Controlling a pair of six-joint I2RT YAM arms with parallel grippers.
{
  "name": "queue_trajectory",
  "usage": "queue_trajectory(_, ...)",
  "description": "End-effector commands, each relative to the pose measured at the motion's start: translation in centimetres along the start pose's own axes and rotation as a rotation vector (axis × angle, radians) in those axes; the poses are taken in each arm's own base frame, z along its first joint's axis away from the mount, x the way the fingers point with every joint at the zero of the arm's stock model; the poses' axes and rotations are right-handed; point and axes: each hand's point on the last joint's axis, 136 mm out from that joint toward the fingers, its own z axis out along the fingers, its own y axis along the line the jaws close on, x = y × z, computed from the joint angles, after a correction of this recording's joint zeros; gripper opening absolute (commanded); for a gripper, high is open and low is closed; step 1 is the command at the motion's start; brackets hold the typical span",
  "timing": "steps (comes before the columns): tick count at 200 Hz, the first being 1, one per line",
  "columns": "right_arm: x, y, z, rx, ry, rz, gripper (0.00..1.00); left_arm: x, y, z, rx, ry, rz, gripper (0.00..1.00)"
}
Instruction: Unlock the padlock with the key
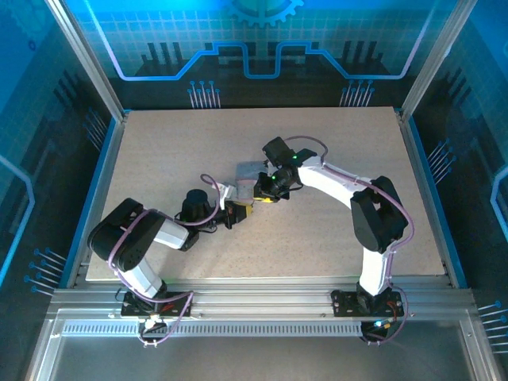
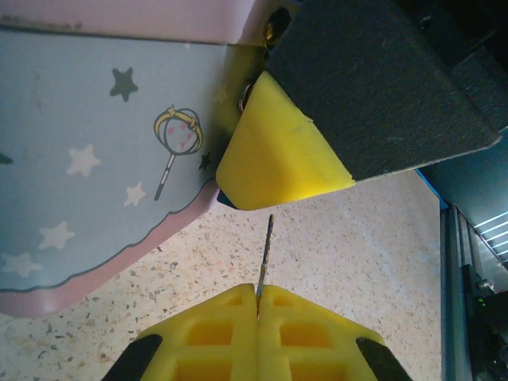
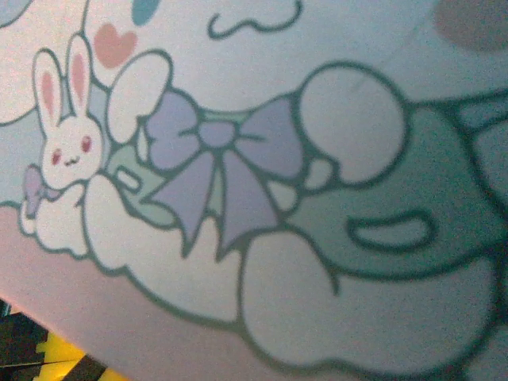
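A printed box, pale blue-grey with cartoon stars and a pink rim, sits mid-table. Right gripper (image 1: pixel 267 190) is over it, one yellow finger (image 2: pixel 278 151) pressed to its edge; by my reading a narrow grip on the padlock. Left gripper (image 2: pixel 258 300) is pinched tight on the key (image 2: pixel 265 254), a thin dark metal sliver pointing up at that finger, near but apart.

Progress: key in hand, not yet inserted; finding the keyhole (not visible), seating and turning remain.

Room: speckled beige tabletop (image 2: pixel 357 238) bare around both; table edges well apart. The tight spot is between the key tip and the yellow finger.
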Motion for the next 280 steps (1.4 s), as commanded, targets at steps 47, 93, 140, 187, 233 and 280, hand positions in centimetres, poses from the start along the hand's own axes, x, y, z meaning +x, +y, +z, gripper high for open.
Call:
queue_trajectory(47,-0.4,2.3,-2.8,-0.115,-0.027,-0.009,0.05,-0.2,-0.2,0.3,0.046,0.002,-0.001,0.00)
queue_trajectory(93,-0.4,2.3,-2.9,-0.113,-0.024,-0.012,0.04,-0.6,-0.3,0.5,0.071,-0.007,-0.006,0.00)
queue_trajectory(140,0.0,2.2,-2.6,-0.125,-0.005,-0.008,0.04,-1.1,-0.7,0.7,0.104,-0.026,-0.001,0.00)
queue_trajectory(187,0.1,2.5,-2.9,-0.137,0.002,-0.015,0.04,-1.5,-0.9,0.9,0.128,-0.056,0.005,0.00)
queue_trajectory(233,0.5,2.4,-2.9,-0.137,0.023,-0.028,0.04,-1.9,-0.9,0.5,0.120,-0.074,0.025,0.00)
queue_trajectory(280,0.7,1.8,-3.1,-0.134,0.048,-0.043,0.04,-2.3,-1.3,0.0,0.134,-0.083,0.029,0.00)
